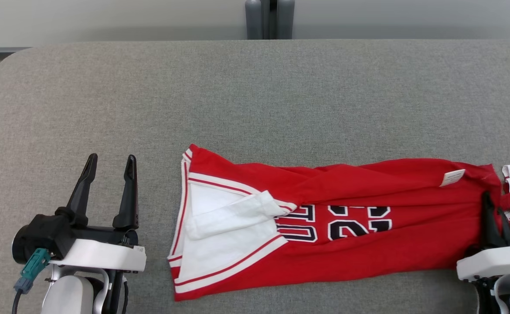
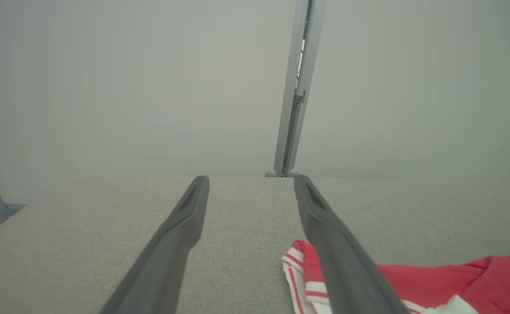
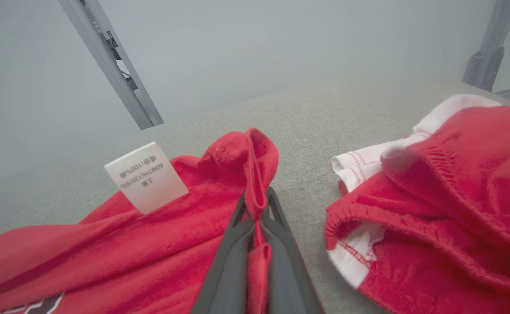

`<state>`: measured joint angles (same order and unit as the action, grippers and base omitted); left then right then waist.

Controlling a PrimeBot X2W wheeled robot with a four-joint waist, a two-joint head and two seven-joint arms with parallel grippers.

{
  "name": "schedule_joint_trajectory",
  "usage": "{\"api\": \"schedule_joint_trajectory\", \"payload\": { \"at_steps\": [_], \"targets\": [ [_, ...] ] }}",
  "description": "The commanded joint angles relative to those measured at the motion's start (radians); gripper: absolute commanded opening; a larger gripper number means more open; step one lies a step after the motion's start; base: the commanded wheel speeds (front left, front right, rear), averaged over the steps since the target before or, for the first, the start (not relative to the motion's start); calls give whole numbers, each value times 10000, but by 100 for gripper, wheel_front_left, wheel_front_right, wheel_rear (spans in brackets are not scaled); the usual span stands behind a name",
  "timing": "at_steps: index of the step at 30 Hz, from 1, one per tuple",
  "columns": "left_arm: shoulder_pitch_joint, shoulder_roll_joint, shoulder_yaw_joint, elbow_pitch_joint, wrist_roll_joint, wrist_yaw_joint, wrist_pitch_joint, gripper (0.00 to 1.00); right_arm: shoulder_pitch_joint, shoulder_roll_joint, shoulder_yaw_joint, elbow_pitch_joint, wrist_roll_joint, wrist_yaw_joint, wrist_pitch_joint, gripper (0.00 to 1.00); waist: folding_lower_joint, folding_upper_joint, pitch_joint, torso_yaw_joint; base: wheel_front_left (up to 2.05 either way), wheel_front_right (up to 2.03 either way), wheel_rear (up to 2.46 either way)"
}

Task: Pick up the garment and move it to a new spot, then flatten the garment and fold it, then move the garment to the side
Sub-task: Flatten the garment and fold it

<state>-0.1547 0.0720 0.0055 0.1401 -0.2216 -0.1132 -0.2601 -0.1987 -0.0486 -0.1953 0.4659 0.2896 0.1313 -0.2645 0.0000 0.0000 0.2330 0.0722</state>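
grey tabletop (image 1: 255, 96). red jersey (image 1: 359, 244) lies lengthwise along the near edge, from about the middle out to the right end. its white-trimmed end points left and is partly turned over, showing white inside. black-and-white lettering sits mid-body. a white label (image 1: 452, 177) sits on the far edge near the right end.

right tool (image 1: 492, 209), near right corner: fingers closed on a raised fold of the jersey's right end. in the right wrist view the red fold (image 3: 255, 174) stands up between the two fingers, with the label (image 3: 146, 176) just left of it.

left tool (image 1: 111, 158), near left part of the tabletop: fingers spread apart, nothing between them, clear of the jersey's left end. in the left wrist view the jersey corner (image 2: 307, 270) lies just beside one finger (image 2: 324, 226).

second red cloth (image 3: 447, 196) with white trim lies at the right edge, just beyond the gripped end, with a strip of tabletop between.
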Motion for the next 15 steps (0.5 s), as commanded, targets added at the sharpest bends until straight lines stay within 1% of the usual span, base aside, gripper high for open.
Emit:
{"api": "schedule_joint_trajectory", "payload": {
  "at_steps": [1,4,7,10,13,15],
  "targets": [
    [-164,-5,48,-20,38,-42,-30,100,91,-166,-308,-245,-143,-11,-11,0,0,0,-9,-27,0,0,0],
    [-128,-24,69,-29,46,-64,-30,100,94,-180,-488,-594,-278,-10,-10,0,0,0,-29,-80,0,0,0],
    [-101,-43,98,-57,57,-85,-32,100,-30,-138,-23,-1106,-238,-8,-11,0,0,0,-15,-128,0,0,0],
    [-120,-49,121,-78,80,-80,-32,100,-118,-71,1111,-1783,-22,-8,76,0,0,0,3,-159,0,0,0],
    [-191,-58,82,-68,94,-86,-30,100,-105,-47,2603,-2537,225,-8,327,0,0,0,13,-133,0,0,0],
    [-240,-72,25,-54,65,-100,-32,100,-116,-44,3692,-2986,650,-8,496,0,0,0,17,-83,0,0,0]
  ]
}}
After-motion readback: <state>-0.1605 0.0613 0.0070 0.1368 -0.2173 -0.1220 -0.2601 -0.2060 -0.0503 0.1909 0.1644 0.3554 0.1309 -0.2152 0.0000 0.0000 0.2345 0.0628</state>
